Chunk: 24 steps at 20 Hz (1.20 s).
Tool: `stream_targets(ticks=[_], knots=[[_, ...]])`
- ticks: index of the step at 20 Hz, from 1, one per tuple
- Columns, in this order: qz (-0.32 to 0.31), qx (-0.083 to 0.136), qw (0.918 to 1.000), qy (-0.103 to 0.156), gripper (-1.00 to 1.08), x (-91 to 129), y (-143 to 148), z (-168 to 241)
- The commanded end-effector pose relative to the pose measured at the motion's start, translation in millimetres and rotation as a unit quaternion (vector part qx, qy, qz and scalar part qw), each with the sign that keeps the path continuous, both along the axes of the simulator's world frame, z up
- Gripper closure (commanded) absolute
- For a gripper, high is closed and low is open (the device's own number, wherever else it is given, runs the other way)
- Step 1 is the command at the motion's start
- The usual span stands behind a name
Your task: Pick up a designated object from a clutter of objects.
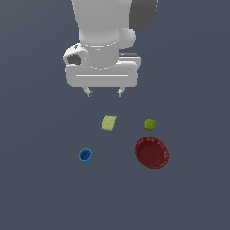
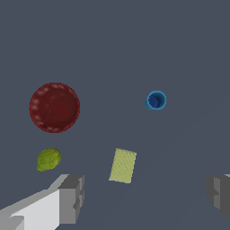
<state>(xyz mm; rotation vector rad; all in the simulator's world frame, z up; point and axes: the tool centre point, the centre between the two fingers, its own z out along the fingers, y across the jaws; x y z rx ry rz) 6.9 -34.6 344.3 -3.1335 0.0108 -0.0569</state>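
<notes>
**Line up over the blue cup before you go down**

The blue cup [image 1: 85, 155] stands upright on the grey worktop [image 1: 36, 188], mouth up, well apart from everything else. In the exterior view it sits towards the left and nearest the camera; the yellow-green square [image 1: 108, 122] lies beyond it, the red bowl [image 1: 152, 152] is off to the right, and the olive lump [image 1: 150, 124] sits just beyond the bowl.

Your hand [image 1: 105, 93] hangs high above the worktop, open and empty, closer to the square than to the cup. Bring it across until the cup sits midway between the fingers [image 2: 72, 197], then descend straight and close across the rim. It looks small and light, so a glancing finger may tip it.

The cup's wall height is hard to judge from either view. In the wrist view the far finger is cut off at the frame edge, and the arm above the wrist is out of frame.
</notes>
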Motion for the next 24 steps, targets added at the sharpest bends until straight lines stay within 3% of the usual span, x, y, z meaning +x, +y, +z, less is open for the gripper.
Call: stream_targets(ticks=[1,12,24], knots=[[-0.004,0.001,1.0,0.001,-0.92,3.0,-1.7,-3.9],[-0.05,0.005,0.9987,0.005,-0.92,38.2,-23.1,-52.9],[-0.138,0.006,0.9903,0.013,-0.92,86.1,-69.9,-163.7]])
